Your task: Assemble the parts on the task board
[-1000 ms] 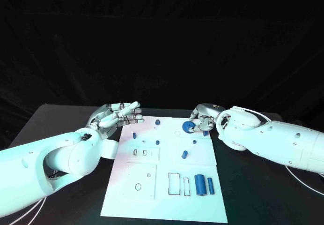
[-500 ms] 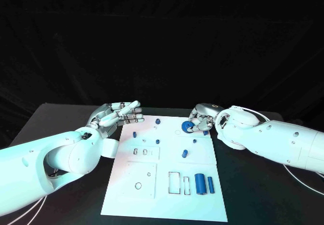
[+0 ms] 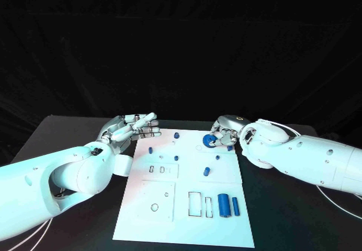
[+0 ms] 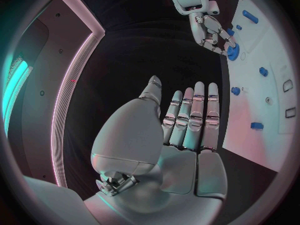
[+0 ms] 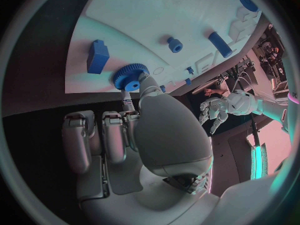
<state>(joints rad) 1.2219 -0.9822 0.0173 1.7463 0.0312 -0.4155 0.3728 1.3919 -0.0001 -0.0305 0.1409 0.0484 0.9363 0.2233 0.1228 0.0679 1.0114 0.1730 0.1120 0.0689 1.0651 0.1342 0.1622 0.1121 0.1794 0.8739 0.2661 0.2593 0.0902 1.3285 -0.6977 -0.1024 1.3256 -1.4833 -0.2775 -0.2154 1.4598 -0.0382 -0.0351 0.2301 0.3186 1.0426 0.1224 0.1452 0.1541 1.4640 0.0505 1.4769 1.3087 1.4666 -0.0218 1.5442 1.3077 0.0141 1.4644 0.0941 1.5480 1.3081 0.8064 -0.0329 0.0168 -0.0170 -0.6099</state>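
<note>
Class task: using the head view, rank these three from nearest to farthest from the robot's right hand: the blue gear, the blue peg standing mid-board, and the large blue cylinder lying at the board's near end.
1. Blue gear: pinched in the right hand at the board's far right.
2. Blue peg: mid-board, nearer the robot.
3. Large blue cylinder: near end, right side.

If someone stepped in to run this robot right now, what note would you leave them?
Right hand pinches a blue gear at the far end of the task board.
Left hand holds nothing, fingers straight, at the board's far left corner.
Several small blue parts stand on the board's far half; two blue cylinders lie near its near right edge.
Done: gear gripped.
Left: seat the gear; the outlined recesses near the cylinders look unfilled.
</note>
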